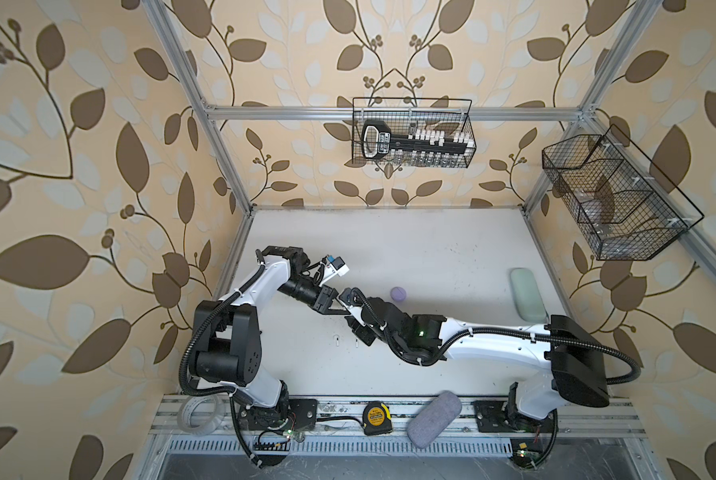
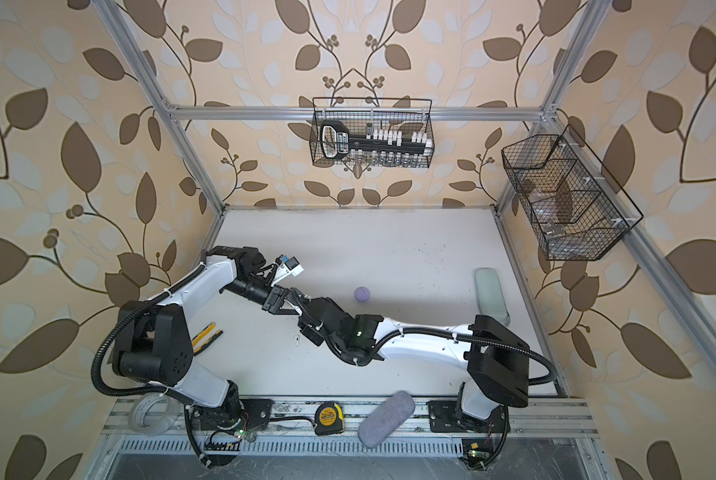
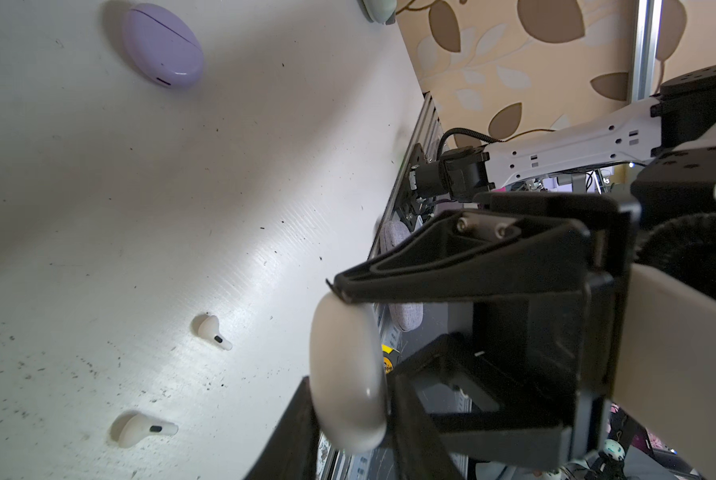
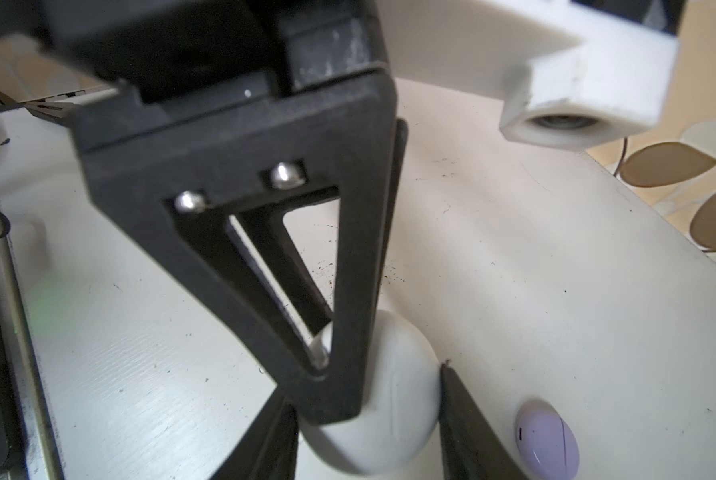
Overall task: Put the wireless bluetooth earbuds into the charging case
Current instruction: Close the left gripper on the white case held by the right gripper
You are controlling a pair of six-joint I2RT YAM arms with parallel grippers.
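A white round charging case (image 3: 348, 382) hangs above the table between both grippers, and no raised lid shows on it. My left gripper (image 3: 348, 440) is shut on its flat sides. My right gripper (image 4: 368, 449) grips the same case (image 4: 393, 399) from the opposite side. In both top views the two grippers meet mid-table (image 1: 339, 303) and hide the case. Two white earbuds (image 3: 214, 332) (image 3: 144, 430) lie loose on the table nearby (image 1: 336, 341) (image 1: 356, 343). A lavender charging case (image 1: 398, 294) (image 4: 547, 440) sits closed on the table beyond them.
A mint-green glasses case (image 1: 526, 295) lies at the table's right edge. On the front rail are a grey fabric case (image 1: 434, 417), a tape measure (image 1: 376, 417) and a tape roll (image 1: 200, 411). Wire baskets hang on the back wall (image 1: 412, 133) and the right frame (image 1: 614, 199).
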